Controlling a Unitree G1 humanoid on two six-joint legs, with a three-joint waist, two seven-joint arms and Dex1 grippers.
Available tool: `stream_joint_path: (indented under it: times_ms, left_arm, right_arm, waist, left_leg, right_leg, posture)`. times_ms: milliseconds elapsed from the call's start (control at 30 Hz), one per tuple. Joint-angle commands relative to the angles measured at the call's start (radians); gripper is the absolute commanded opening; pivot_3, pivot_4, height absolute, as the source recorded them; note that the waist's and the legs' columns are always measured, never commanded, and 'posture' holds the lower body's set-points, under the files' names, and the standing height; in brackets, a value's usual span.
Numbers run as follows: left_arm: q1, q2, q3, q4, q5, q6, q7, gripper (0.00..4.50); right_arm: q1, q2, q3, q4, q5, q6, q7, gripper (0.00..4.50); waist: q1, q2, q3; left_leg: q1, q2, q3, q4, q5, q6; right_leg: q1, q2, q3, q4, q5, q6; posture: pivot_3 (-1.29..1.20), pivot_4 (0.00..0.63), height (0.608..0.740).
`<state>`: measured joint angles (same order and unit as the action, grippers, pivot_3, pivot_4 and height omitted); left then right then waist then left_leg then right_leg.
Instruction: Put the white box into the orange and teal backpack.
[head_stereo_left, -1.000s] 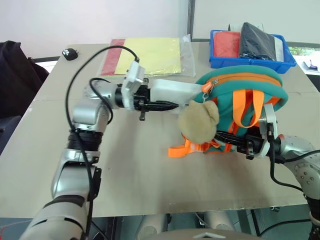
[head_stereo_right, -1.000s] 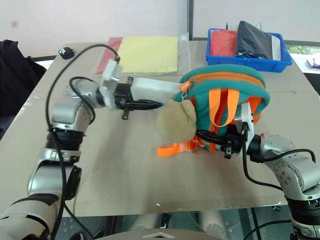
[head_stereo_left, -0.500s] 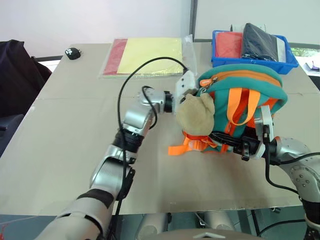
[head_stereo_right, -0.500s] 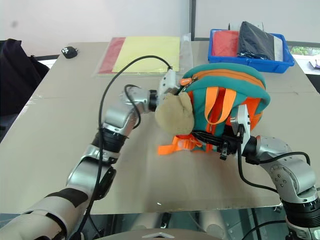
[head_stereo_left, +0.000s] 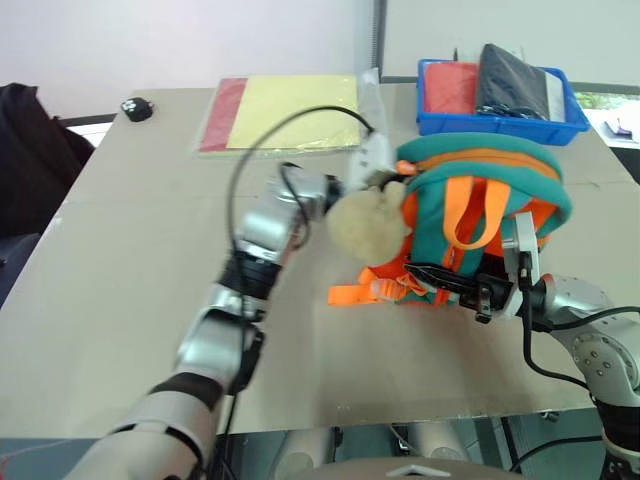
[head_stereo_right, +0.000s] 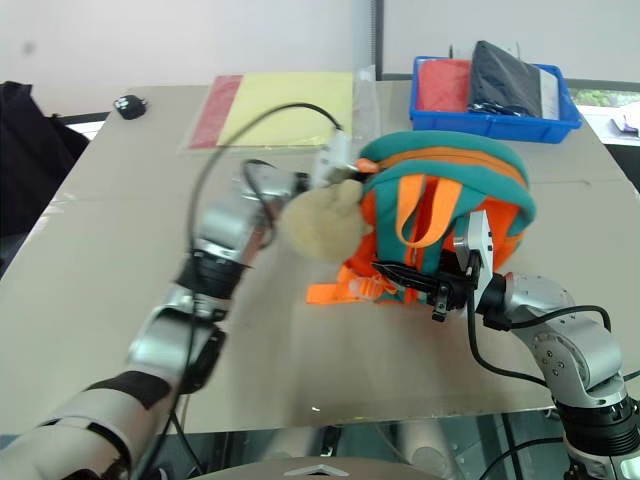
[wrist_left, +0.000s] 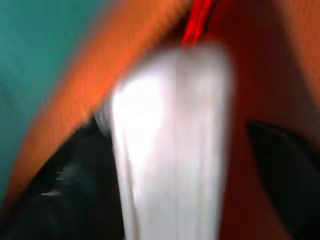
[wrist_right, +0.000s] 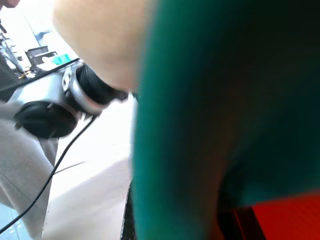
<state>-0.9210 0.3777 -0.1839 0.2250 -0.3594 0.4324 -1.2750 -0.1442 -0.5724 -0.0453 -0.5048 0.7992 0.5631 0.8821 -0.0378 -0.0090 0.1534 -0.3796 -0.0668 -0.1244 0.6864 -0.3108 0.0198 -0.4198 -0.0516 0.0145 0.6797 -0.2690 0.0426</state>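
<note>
**White case deep in the backpack's mouth, much of it hidden**

The flat white rectangular box (wrist_left: 170, 150) lies between the left gripper's (wrist_left: 170, 190) two black fingers (wrist_left: 280, 175), which stand apart on either side of it; blur leaves it unclear whether they touch it. Orange lining surrounds the box. From the head views the box and the fingers are hidden behind the beige plush toy (head_stereo_left: 368, 222) and the teal rim of the small soft orange and teal backpack (head_stereo_left: 480, 215), which stands toward the desk's (head_stereo_left: 120, 300) right side, about midway between its front and back edges. The right gripper (head_stereo_left: 440, 280) is closed low on the backpack's front, among the straps; what exactly it pinches cannot be made out.
</note>
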Motion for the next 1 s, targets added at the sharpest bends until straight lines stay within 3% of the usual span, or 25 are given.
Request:
stream_joint_path:
  times_ms: [33, 167, 333, 500, 600, 667, 833, 1000]
  left_arm:
    - [-0.004, 0.142, 0.14, -0.153, -0.14, 0.112, -0.074, 4.47]
    - [0.047, 0.285, 0.211, -0.213, -0.181, 0.19, -0.073, 4.47]
    - [0.103, 0.312, 0.275, -0.236, -0.211, 0.254, 0.031, 4.47]
    - [0.155, 0.349, 0.414, -0.266, -0.425, 0.491, 0.068, 4.47]
    - [0.129, 0.333, 0.531, -0.197, -0.554, 0.649, 0.184, 4.47]
    - [0.153, 0.333, 0.568, -0.25, -0.657, 0.741, 0.213, 4.47]
    - [0.251, 0.352, 0.576, -0.388, -0.842, 0.893, 0.243, 4.47]
    - [0.332, 0.263, 0.45, -0.527, -0.856, 0.924, 0.405, 4.47]
  right_arm:
    - [-0.003, -0.002, -0.012, -0.036, 0.01, -0.011, -0.007, 0.0]
    - [-0.015, 0.006, -0.001, -0.02, 0.0, -0.018, -0.001, 0.0]
    - [-0.043, 0.013, 0.012, 0.008, -0.012, -0.023, 0.012, 0.0]
    - [-0.055, 0.012, 0.023, 0.02, -0.026, -0.029, 0.026, 0.0]
    - [-0.049, 0.014, 0.025, 0.018, -0.029, -0.033, 0.026, 0.0]
    - [-0.041, 0.013, 0.023, 0.012, -0.028, -0.034, 0.026, 0.0]
    - [-0.034, 0.016, 0.021, 0.012, -0.03, -0.039, 0.021, 0.0]
    - [-0.024, 0.03, 0.027, 0.001, -0.029, -0.041, 0.013, 0.0]
  waist:
    - [-0.007, 0.0, 0.0]
    - [0.001, 0.0, 0.0]
    - [0.024, 0.0, 0.0]
    - [0.021, 0.0, 0.0]
    - [0.019, 0.0, 0.0]
    - [0.019, 0.0, 0.0]
    - [0.02, 0.0, 0.0]
    - [0.027, 0.001, -0.001]
  left_leg:
    - [0.0, 0.0, 0.0, 0.0, 0.0, 0.0]
    - [0.0, 0.0, -0.001, 0.0, 0.0, 0.0]
    - [0.0, -0.002, -0.003, 0.002, 0.0, 0.0]
    - [0.0, -0.001, -0.004, 0.002, 0.0, 0.0]
    - [0.0, -0.001, -0.003, 0.002, 0.0, 0.0]
    - [0.0, -0.001, -0.004, 0.002, 0.0, 0.0]
    - [0.0, -0.001, -0.004, 0.002, 0.0, 0.0]
    - [0.002, -0.001, -0.003, 0.002, 0.0, 0.0]
  right_leg:
    - [0.0, 0.001, 0.001, 0.0, 0.0, 0.0]
    - [0.0, 0.0, 0.0, -0.002, 0.0, 0.0]
    - [0.002, -0.001, -0.002, -0.001, 0.0, 0.0]
    - [0.001, -0.001, -0.002, -0.001, 0.0, 0.0]
    - [0.001, -0.001, -0.001, -0.001, 0.0, 0.0]
    - [0.001, -0.001, -0.002, -0.001, 0.0, 0.0]
    - [0.001, -0.001, -0.002, -0.001, 0.0, 0.0]
    - [0.002, -0.001, -0.001, -0.001, 0.0, 0.0]
  posture:
    - [0.0, 0.15, 0.74]
    - [0.0, 0.15, 0.74]
    - [0.0, 0.15, 0.74]
    - [0.0, 0.15, 0.74]
    - [0.0, 0.15, 0.74]
    - [0.0, 0.15, 0.74]
    - [0.0, 0.15, 0.74]
    - [0.0, 0.15, 0.74]
